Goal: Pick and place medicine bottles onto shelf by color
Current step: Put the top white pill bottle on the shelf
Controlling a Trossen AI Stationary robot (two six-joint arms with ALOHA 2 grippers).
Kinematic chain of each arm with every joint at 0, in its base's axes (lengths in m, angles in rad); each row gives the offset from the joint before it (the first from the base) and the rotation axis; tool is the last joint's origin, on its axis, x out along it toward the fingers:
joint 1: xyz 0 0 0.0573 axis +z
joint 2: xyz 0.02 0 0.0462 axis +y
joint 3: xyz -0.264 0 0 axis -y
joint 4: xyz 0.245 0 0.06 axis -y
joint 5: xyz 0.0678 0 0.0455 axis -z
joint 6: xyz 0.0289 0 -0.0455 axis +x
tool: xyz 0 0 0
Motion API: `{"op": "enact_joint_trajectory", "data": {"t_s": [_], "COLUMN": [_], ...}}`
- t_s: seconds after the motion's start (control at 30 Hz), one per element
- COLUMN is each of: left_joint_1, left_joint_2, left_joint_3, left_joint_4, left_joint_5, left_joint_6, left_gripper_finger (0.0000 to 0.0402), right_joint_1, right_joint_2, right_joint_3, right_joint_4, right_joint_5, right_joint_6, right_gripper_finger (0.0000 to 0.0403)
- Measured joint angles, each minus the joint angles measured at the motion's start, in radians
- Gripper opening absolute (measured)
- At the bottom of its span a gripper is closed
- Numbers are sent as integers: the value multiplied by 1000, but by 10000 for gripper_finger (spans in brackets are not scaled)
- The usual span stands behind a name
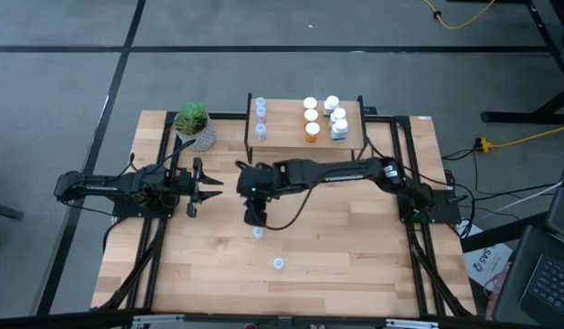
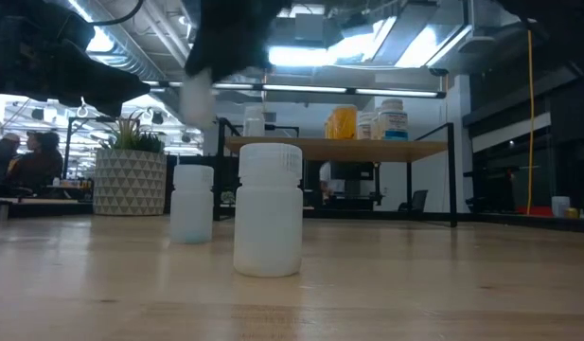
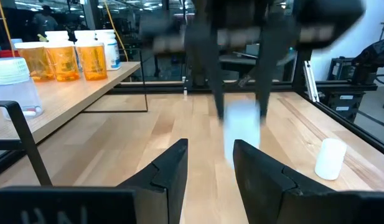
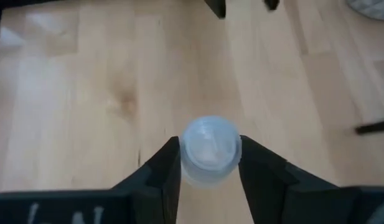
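My right gripper is over the table's middle, shut on a small pale blue bottle. The same bottle shows as a blur in the left wrist view and the low view. A pale blue bottle and a white bottle stand upright on the table. The shelf at the far edge carries pale blue bottles on the left, orange ones in the middle and white ones on the right. My left gripper is open and empty at mid-left. My right gripper pinches the pale blue bottle between its two fingers, on opposite sides of its cap and shoulder. The fingers come from above, pointing down. The bottle stands upright in the hold, cap up, and looks lifted clear of the table.
A green plant in a white pot stands at the far left beside the shelf. Black frame rails run along the table's left and right sides. Bare wood lies between the loose bottles and the shelf.
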Motion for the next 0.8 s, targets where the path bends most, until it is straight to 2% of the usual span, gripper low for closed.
{"op": "enact_joint_trajectory", "data": {"t_s": [0.13,0.3,0.43,0.63,0.8], "left_joint_1": [0,0,0,0,0], "left_joint_2": [0,0,0,0,0], "left_joint_3": [0,0,0,0,0], "left_joint_4": [0,0,0,0,0], "left_joint_5": [0,0,0,0,0], "left_joint_6": [0,0,0,0,0], "left_gripper_finger": [121,121,121,121,121], "right_joint_1": [27,32,11,-99,-256], "right_joint_2": [-4,-172,-257,-303,-292], "right_joint_3": [184,71,43,43,42], "right_joint_4": [-227,-255,-258,-209,-212], "right_joint_5": [150,280,395,417,340], "right_joint_6": [-2,4,-25,-121,-182], "right_gripper_finger": [134,134,134,134,134]}}
